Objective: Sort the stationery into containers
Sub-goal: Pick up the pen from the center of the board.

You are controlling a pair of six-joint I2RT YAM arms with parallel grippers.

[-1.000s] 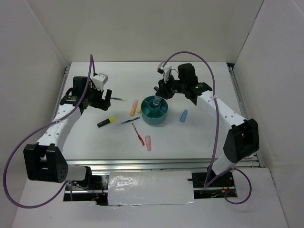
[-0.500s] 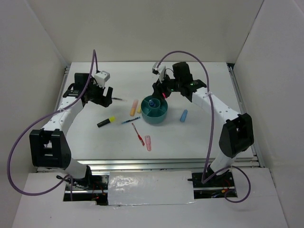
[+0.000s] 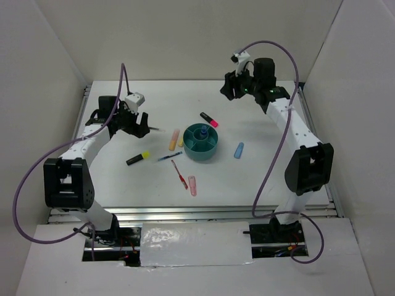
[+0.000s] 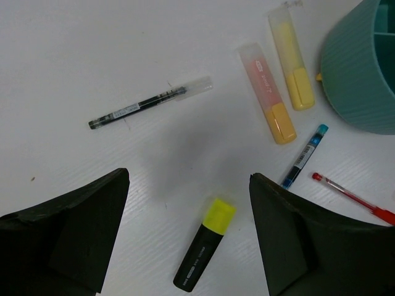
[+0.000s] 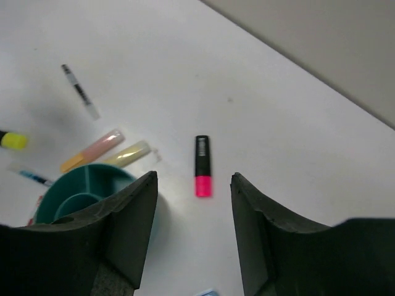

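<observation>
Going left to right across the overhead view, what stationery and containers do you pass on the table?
Black marker with yellow cap → orange marker → teal organiser → light-blue marker.

No wording is legible. The orange marker (image 4: 266,92) carries faint print, the black marker (image 4: 203,245) a small white label, and the blue pen (image 4: 304,156) dark marks, all too small to read.

The left arm (image 3: 83,148) and right arm (image 3: 295,126) share white links, black joint blocks, black wedge-shaped fingers (image 4: 68,228) and a purple cable (image 3: 266,42) looping from below the table (image 3: 259,179).
</observation>
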